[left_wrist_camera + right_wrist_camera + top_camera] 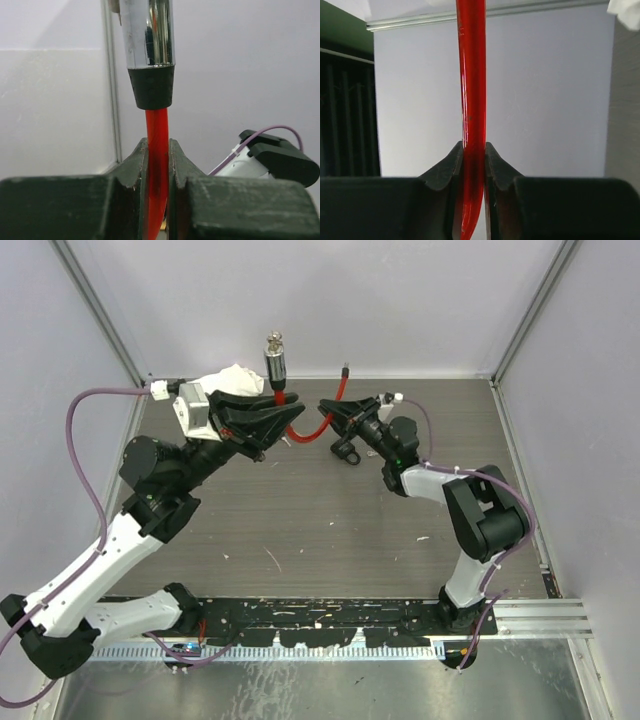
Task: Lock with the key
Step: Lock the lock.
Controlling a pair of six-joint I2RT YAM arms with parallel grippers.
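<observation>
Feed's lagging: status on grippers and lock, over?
Left gripper shut on cable under barrel. Right gripper shut on cable. Pin end out of barrel.

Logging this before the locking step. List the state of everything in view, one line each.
left pincer: shut on the red cable, just under the lock barrel.
right pincer: shut on the red cable.
red cable: bent in a U, both ends pointing up.
lock barrel: upright on one cable end.
free end: apart from the lock barrel, not plugged in.
</observation>
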